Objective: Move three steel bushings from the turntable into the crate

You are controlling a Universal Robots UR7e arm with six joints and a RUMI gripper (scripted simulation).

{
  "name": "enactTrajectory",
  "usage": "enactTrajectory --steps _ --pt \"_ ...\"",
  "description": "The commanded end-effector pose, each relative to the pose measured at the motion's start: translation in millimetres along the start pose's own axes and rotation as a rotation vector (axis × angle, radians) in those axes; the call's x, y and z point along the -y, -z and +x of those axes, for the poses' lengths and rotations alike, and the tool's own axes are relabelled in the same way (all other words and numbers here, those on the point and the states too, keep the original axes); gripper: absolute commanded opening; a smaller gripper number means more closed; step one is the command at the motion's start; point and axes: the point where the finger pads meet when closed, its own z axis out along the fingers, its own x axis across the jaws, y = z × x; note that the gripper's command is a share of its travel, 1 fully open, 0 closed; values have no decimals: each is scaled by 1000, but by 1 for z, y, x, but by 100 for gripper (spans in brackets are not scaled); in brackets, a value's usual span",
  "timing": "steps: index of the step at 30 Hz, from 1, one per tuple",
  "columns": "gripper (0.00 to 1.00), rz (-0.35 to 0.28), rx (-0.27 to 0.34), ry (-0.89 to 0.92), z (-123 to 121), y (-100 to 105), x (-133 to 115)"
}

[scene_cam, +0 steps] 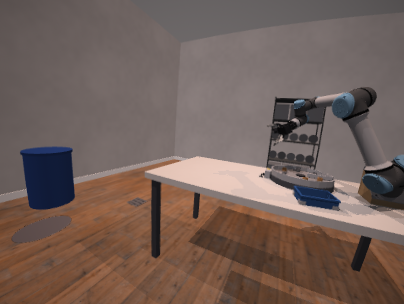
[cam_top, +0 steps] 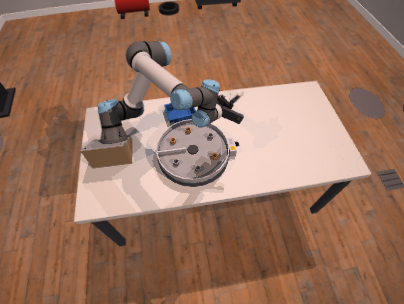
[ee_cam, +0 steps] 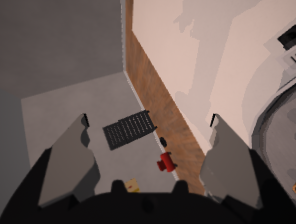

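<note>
A round grey turntable [cam_top: 193,152] sits on the white table [cam_top: 225,145] and carries several small bushings. Some are brass coloured, such as one [cam_top: 188,131] at the far side, and some are grey steel, such as one [cam_top: 176,161] at the near left. The blue crate [cam_top: 178,114] stands just behind the turntable, partly hidden by the arm; it also shows in the exterior view [scene_cam: 316,196]. My gripper [cam_top: 235,97] is open and empty, held high above the table to the right of the crate. In the wrist view the two jaws frame the table edge and floor.
The arm's base stands on a wooden block [cam_top: 107,151] at the table's left end. A small yellow and white box [cam_top: 233,148] sits beside the turntable's right rim. A shelf rack [scene_cam: 295,134] stands behind the table and a blue barrel [scene_cam: 48,176] stands on the floor.
</note>
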Motion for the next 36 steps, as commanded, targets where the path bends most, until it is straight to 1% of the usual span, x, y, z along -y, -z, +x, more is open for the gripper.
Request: enactTrajectory --steps 1,19,23,28,32,34,36 --pt "100 1 0 1 -1 0 0" --pt "100 0 0 1 -1 0 0" --pt "100 -6 -3 5 0 1 -4" --pt "100 -34 -21 20 3 5 -20" --pt "100 -74 -55 43 9 11 -44" --pt "100 -74 -55 43 9 11 -44" --pt "100 -98 -81 58 15 15 -59"
